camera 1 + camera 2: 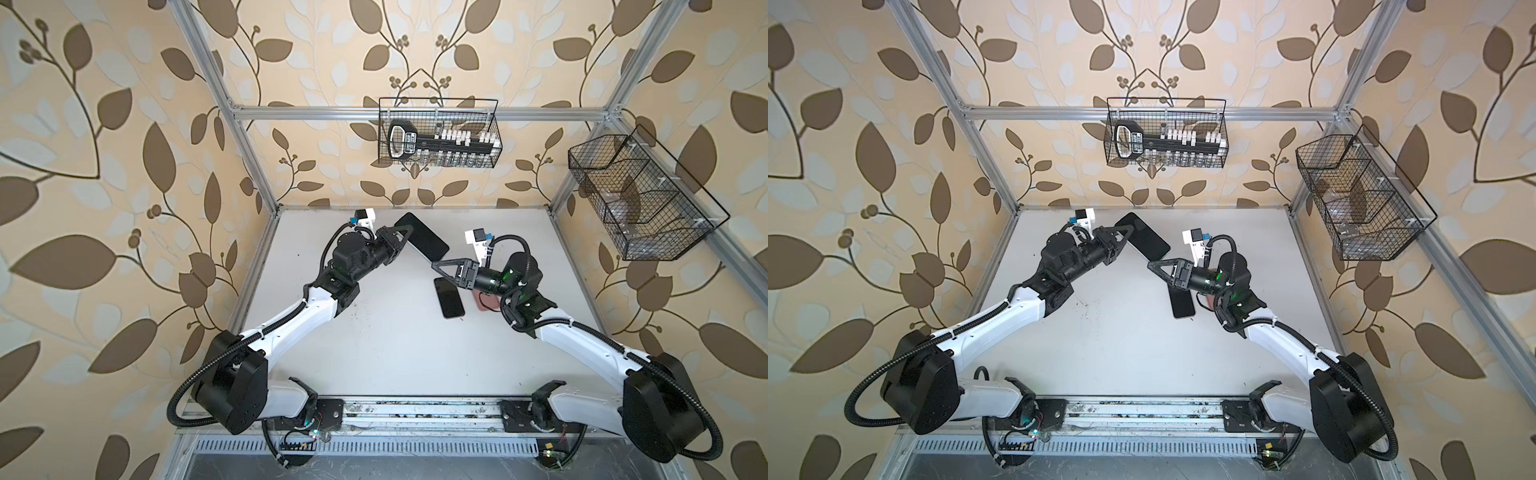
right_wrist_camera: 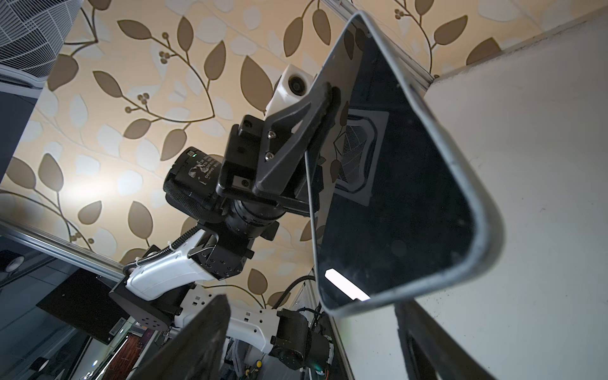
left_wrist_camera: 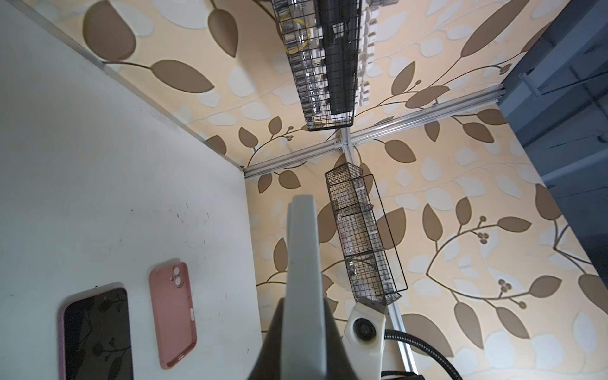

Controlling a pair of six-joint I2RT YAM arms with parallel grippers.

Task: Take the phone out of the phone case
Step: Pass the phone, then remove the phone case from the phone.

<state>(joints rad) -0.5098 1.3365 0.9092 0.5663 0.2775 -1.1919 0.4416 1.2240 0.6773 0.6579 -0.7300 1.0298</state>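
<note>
While left pincer clamps phone, right pincer gapes empty; second phone, one case.

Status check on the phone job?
Left gripper shut on cased phone, held tilted. Right gripper open beside its lower end. Phone not yet out of grey case. Second phone and pink case lie below right gripper.

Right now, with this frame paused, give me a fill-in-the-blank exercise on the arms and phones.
The left gripper is shut on a raised phone whose case is ___. The right gripper has its jaws ___. On the table, beside the second phone, lies a loose case coloured ___.
Missing words: grey; open; pink.
</note>
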